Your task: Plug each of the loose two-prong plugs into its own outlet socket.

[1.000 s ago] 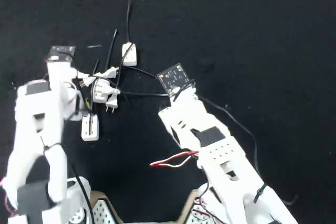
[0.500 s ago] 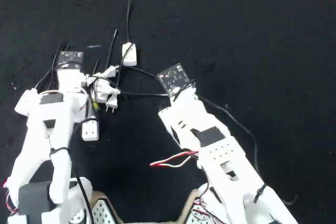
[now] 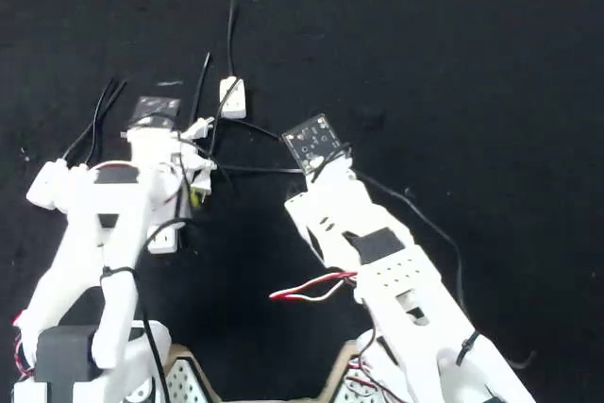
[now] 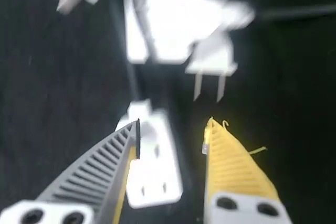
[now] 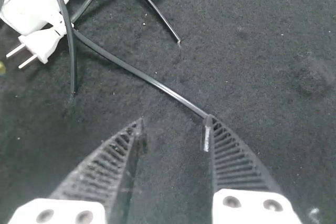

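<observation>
Hovering over a black, felt-covered table, the left gripper spreads its ribbed grey and yellow fingers wide above one end of a white rectangular plastic outlet socket. The socket lies flat, its long axis in line with them. Just beyond, a white moulded two-prong plug lies loose, metal prongs pointing back toward the fingers. The right gripper, fingers likewise apart, holds nothing beside a thin black cable.

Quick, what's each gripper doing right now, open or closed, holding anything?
Left gripper: open, holding nothing, over an outlet socket.
Right gripper: open, holding nothing, over a black cable.
</observation>
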You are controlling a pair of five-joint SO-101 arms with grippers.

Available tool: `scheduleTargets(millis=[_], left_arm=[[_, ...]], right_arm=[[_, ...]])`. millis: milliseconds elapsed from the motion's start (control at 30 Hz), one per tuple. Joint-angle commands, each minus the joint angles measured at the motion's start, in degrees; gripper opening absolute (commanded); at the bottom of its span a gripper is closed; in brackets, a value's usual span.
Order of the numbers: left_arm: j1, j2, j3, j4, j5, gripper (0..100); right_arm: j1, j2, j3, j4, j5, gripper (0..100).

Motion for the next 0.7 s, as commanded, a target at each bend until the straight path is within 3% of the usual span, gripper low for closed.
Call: scheduleTargets(millis=[0,167,467,667], left_arm=[[-4.1,-0.8,-8.4,8.5,-3.2,22],[-9.9,0.2,-13.5,14.0,-4.4,22],[-2.9,4.5,-3.8,5.4,-6.8,22],[-2.6,5.1,-0.2,0.1,-6.8,22]], right_arm=[[-0.6,-1.8,-0.1,-1.3,0.1,18.0],[-0.6,-1.9,-0.2,-1.3,0.1,18.0],[-0.6,-1.9,-0.2,-1.3,0.1,18.0],[-0.6,-1.8,-0.2,-1.3,0.1,18.0]])
